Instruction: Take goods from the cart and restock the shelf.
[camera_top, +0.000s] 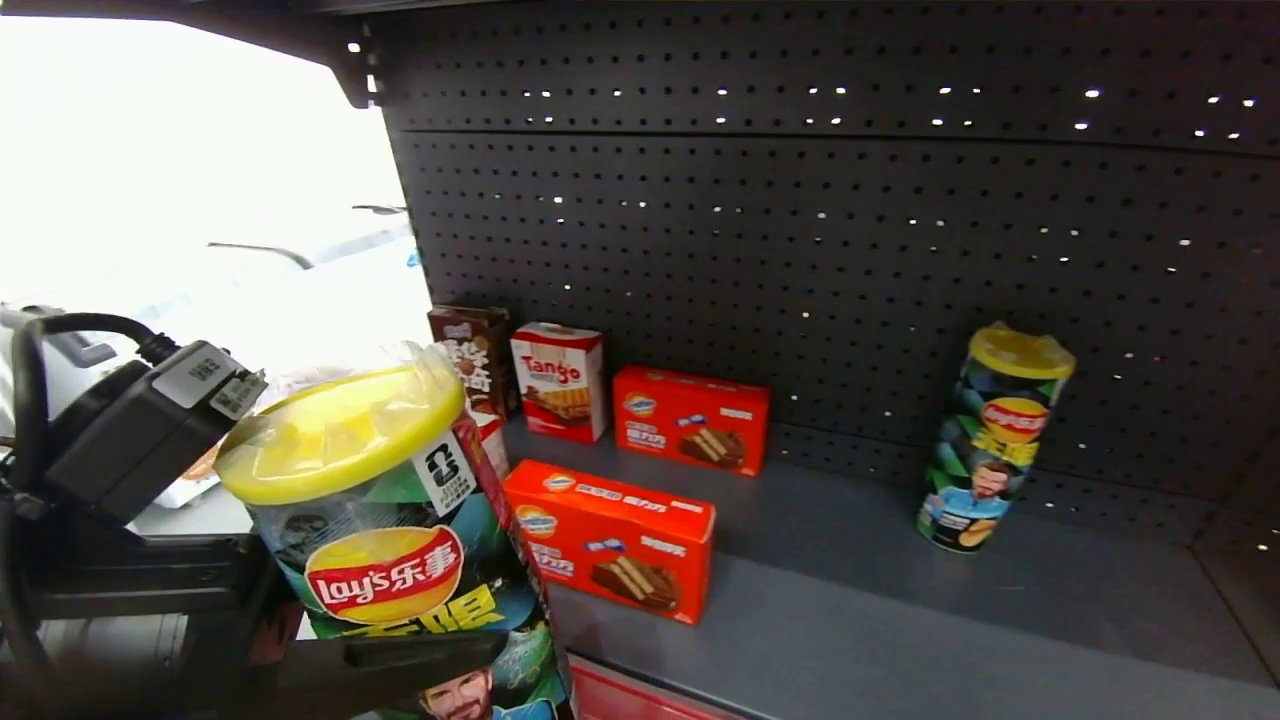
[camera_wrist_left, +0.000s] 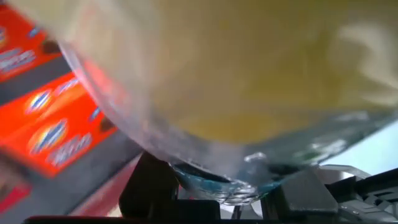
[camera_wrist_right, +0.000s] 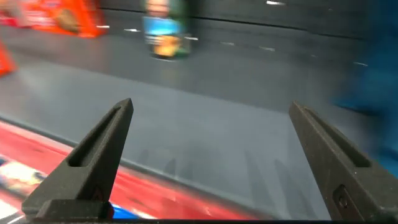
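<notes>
Left gripper (camera_wrist_left: 227, 190) fingers pinch a tall green yellow-lidded chip canister (camera_top: 380, 520), just beside the front orange biscuit box (camera_top: 610, 540); right gripper (camera_wrist_right: 211, 162) fingers spread, empty; carrying step, likely; next: stand it upright on the grey shelf (camera_top: 900, 620) beyond that box.

Left claw (camera_wrist_left: 227, 190) held up on the left side, clamped around chip can (camera_top: 385, 575), right claw (camera_wrist_right: 211, 106) fingers (camera_wrist_right: 99, 155) spread wide
</notes>
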